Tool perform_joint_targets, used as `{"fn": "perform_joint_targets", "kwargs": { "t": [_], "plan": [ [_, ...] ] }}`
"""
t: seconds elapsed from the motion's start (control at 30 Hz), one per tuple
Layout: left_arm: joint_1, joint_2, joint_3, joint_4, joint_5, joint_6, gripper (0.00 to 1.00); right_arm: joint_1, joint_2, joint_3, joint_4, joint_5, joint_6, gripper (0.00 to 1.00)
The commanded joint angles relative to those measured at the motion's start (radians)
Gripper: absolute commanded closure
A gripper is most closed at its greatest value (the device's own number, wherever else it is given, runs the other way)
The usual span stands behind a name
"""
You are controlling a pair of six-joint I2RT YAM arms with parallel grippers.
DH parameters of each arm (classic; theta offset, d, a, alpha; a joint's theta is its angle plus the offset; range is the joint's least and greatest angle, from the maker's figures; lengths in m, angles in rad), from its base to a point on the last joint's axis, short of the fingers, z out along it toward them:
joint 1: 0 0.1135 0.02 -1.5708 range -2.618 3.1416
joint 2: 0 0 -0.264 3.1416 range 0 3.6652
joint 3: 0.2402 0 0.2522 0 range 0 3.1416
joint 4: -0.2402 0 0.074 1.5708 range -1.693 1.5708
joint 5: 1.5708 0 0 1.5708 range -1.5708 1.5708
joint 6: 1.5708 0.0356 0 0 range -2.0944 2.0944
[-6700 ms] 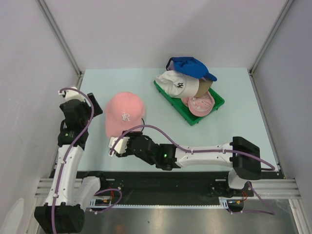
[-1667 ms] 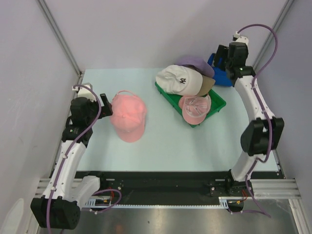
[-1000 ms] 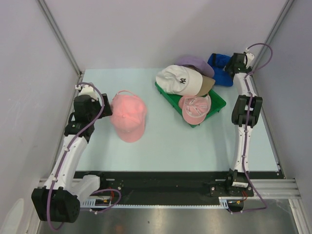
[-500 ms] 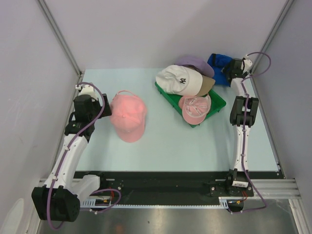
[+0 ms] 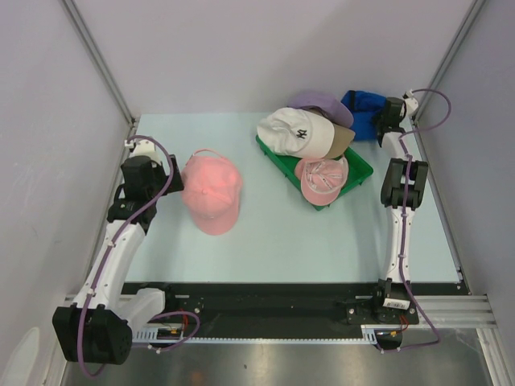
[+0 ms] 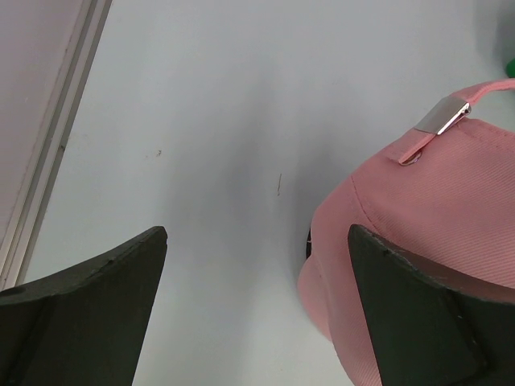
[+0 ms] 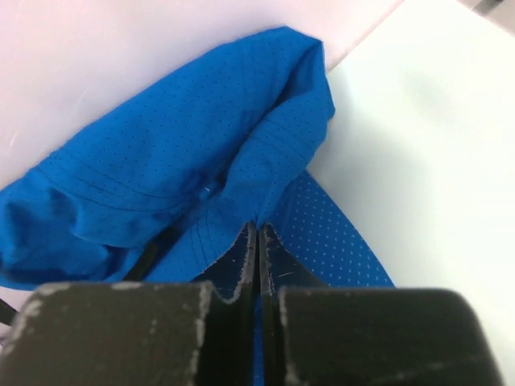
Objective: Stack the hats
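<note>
Progress finding: stacking is at an early stage, by my reading. One pink cap sits alone, crown up, on the left of the desk, and I judge it the likely base of the stack. The left tool hangs just beside it with fingers spread wide, holding nothing. The white cap, lavender cap and tan cap lie in a loose heap over the far end of the green tray (a jumble, not a stack), and a second pink cap lies upturned in the tray's near end. The royal blue cap is in the far right corner against the wall, off the tray. The right tool has its fingers pressed together on a fold of it, as far as the wrist view shows. Remaining: every cap has yet to be carried over and nested. Materials: the blue cap is thin perforated mesh cloth, crumpled and limp; the pink is a fine twill with a metal strap buckle; the tray is rigid plastic.
</note>
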Motion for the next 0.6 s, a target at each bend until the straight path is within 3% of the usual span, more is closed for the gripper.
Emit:
{"fn": "perform_joint_targets", "kwargs": {
  "t": [0.0, 0.2, 0.57],
  "plan": [
    [0.001, 0.000, 0.040, 0.011, -0.015, 0.024, 0.00, 0.000, -0.111, -0.152, 0.145, -0.033, -0.017, 1.00],
    [0.003, -0.011, 0.040, 0.014, -0.007, 0.022, 0.00, -0.006, -0.418, -0.574, 0.384, 0.074, -0.031, 1.00],
    [0.005, -0.045, 0.036, 0.020, 0.016, 0.013, 0.00, -0.017, -0.693, -0.823, 0.461, 0.086, -0.054, 1.00]
  ]
}}
